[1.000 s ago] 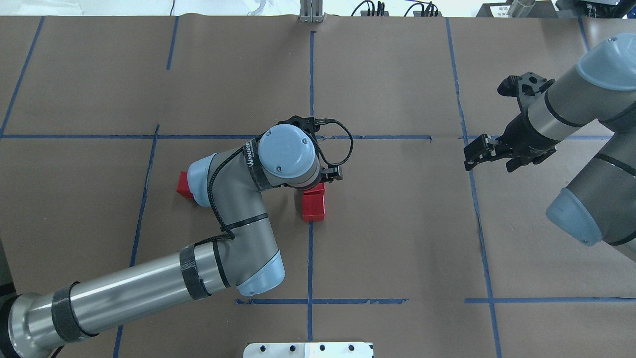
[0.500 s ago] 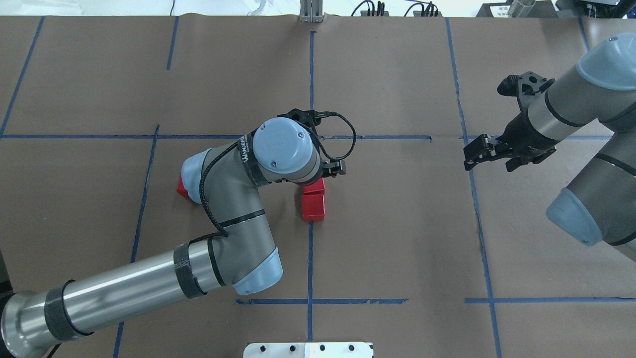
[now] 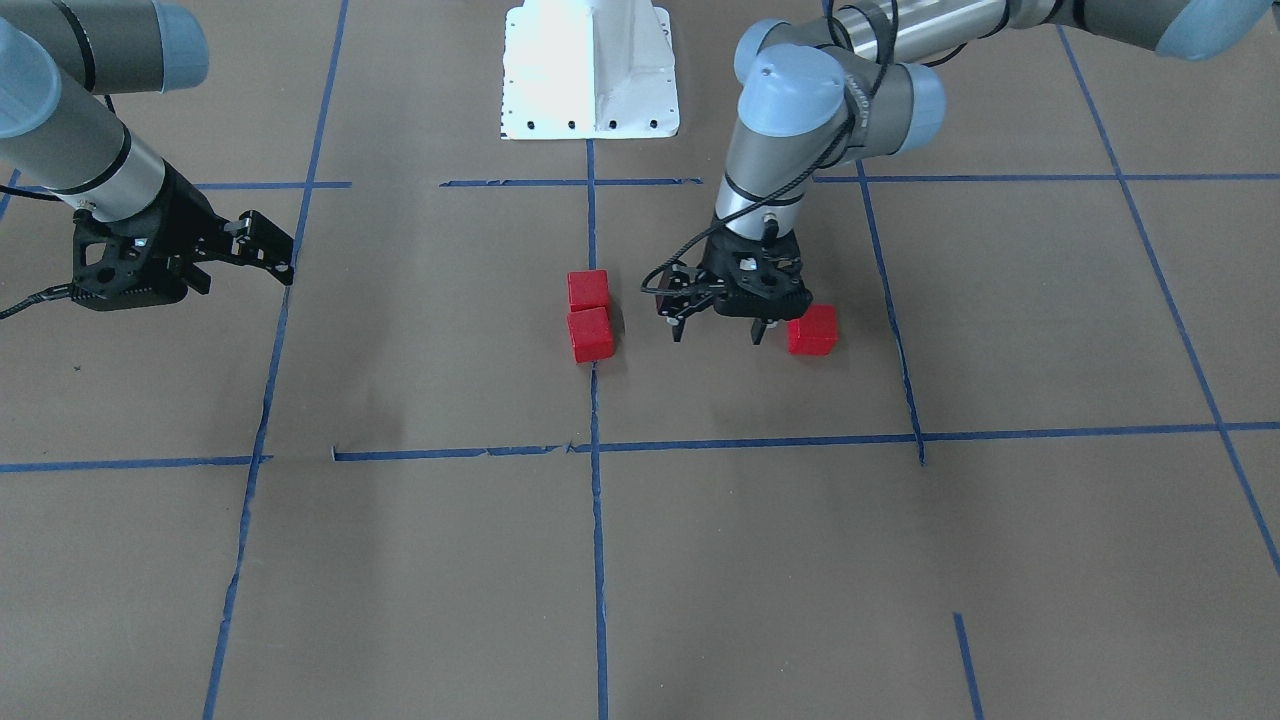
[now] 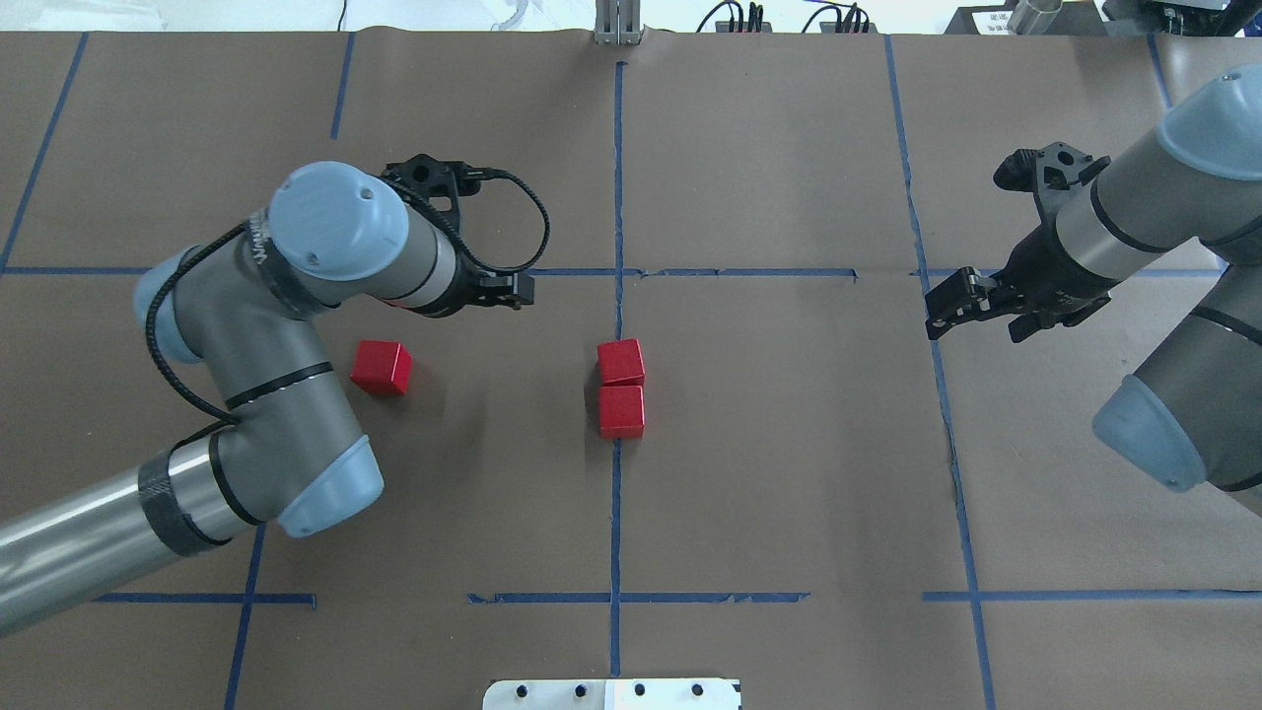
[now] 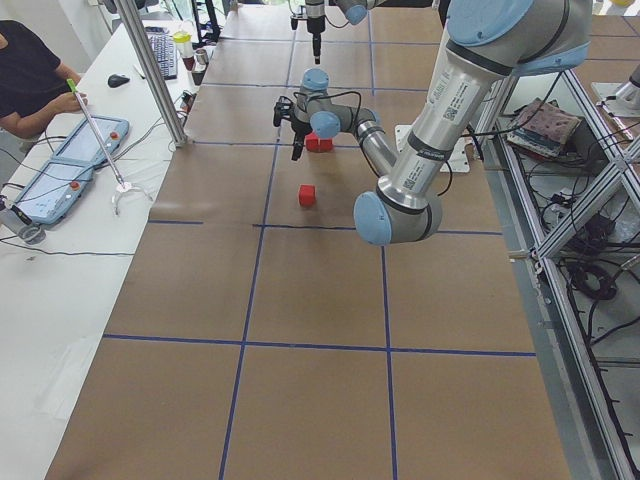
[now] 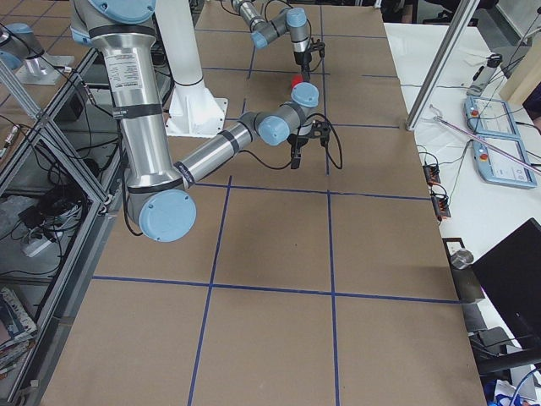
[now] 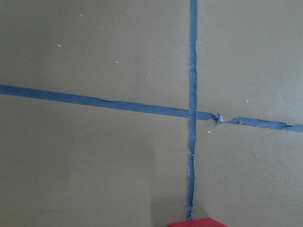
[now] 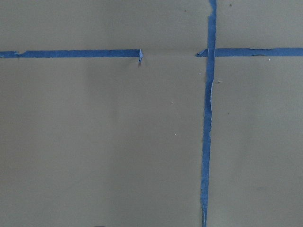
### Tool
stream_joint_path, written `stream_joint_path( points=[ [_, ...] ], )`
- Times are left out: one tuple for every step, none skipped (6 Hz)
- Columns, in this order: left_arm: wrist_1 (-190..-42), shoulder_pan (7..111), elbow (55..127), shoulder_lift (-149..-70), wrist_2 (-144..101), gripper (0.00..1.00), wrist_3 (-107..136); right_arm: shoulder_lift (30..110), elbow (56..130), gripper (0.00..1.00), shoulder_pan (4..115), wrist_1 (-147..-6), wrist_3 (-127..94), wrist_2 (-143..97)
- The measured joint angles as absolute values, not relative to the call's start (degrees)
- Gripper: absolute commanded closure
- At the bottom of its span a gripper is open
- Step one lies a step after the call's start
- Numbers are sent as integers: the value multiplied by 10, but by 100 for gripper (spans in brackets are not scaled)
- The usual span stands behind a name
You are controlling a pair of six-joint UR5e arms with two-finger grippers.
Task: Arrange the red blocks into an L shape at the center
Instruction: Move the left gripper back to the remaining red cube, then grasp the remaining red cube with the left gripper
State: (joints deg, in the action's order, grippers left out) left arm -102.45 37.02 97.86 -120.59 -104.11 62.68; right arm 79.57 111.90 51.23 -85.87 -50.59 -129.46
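Observation:
Two red blocks (image 4: 621,361) (image 4: 621,410) touch in a short row on the vertical blue tape line of the center (image 4: 710,414); they also show in the front view (image 3: 588,290) (image 3: 591,335). The third red block (image 4: 383,367) (image 3: 812,330) lies alone to the left. My left gripper (image 3: 717,337) (image 4: 485,292) is open and empty, well above the paper between the pair and the lone block. My right gripper (image 4: 961,318) (image 3: 255,265) is open and empty, far right. A red block's edge (image 7: 198,222) shows in the left wrist view.
The white robot base (image 3: 590,70) (image 4: 611,693) stands at the near edge behind the center. Blue tape lines (image 4: 730,272) grid the brown paper. An operator (image 5: 30,80) sits at a side table beyond the far edge.
My left gripper has left the far block of the pair and swung left, uncovering the lone block. The pair stays on the tape line. The right arm has barely moved.

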Motion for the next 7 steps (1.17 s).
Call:
stream_joint_path(
  points=[
    [-1027, 392, 988, -1168, -1076, 2, 575, 797, 1124, 0, 512, -859, -507, -1295],
    [-1027, 402, 991, -1145, -1115, 2, 553, 797, 1126, 0, 512, -859, -508, -1295],
    [-1026, 404, 989, -1135, -1147, 1, 548, 797, 1127, 0, 512, -859, -509, -1295],
    [-1025, 403, 985, -1131, -1165, 1, 548, 798, 1128, 0, 512, -859, -509, -1296],
    [-1024, 402, 981, -1129, -1171, 1, 549, 798, 1128, 0, 512, -859, -510, -1296],
    [-1023, 400, 977, -1128, -1173, 1, 550, 800, 1128, 0, 512, -859, -509, -1296],
    [-1024, 398, 970, -1128, -1173, 1, 550, 800, 1128, 0, 512, -859, -509, -1295]
  ],
)
